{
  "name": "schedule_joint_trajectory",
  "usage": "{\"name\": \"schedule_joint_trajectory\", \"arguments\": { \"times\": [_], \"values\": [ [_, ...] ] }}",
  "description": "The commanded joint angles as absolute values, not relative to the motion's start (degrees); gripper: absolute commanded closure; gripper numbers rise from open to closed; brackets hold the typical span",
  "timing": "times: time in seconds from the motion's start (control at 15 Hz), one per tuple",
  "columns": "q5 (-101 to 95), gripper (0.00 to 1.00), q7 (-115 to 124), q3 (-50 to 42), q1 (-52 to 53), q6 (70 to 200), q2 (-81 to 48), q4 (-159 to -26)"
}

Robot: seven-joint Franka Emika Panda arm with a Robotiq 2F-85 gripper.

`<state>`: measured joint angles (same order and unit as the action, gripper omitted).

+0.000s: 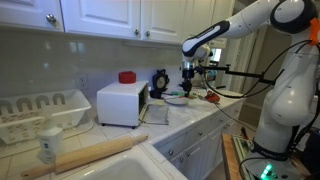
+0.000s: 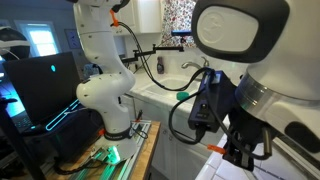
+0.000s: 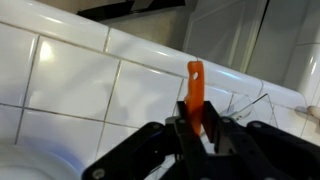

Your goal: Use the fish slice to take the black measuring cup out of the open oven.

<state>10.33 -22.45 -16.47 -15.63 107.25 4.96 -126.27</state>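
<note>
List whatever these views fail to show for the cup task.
- Black measuring cup: seen nowhere; oven interior too small and dark in an exterior view.
- Oven: blocked in an exterior view by blurred close-up equipment.
- Fish slice blade: wrist view shows only the orange handle in the gripper.

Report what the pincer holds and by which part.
The pincer is shut on the fish slice, holding its orange handle partway along. The handle's end sticks out beyond the grip. The blade is hidden.

Orange fish slice (image 3: 195,90) upright, tight between the fingers (image 3: 181,135) of the hand (image 3: 197,132), white tiles (image 3: 70,80) behind.
</note>
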Motion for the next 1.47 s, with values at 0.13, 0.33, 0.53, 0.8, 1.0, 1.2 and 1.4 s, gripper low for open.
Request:
{"name": "schedule_joint_trajectory", "arguments": {
  "times": [0.13, 0.33, 0.53, 0.8, 1.0, 1.2, 1.4],
  "values": [
    [16.52, 0.95, -23.1, -20.4, -17.77, 107.84, 4.37, -125.93],
    [17.47, 0.95, -21.99, -21.36, -18.45, 109.26, 3.53, -125.68],
    [16.05, 0.95, -17.44, -21.04, -18.59, 113.9, 3.12, -126.13],
    [16.23, 0.95, -12.1, -21.09, -18.85, 117.1, 0.71, -125.26],
    [17.3, 0.95, -8.59, -21.24, -19.27, 116.98, -2.14, -124.39],
    [18.13, 0.95, -4.14, -21.45, -20.1, 117.24, -4.71, -124.12],
    [17.76, 0.95, 0.85, -21.77, -21.15, 117.9, -6.2, -124.74]
  ]
}}
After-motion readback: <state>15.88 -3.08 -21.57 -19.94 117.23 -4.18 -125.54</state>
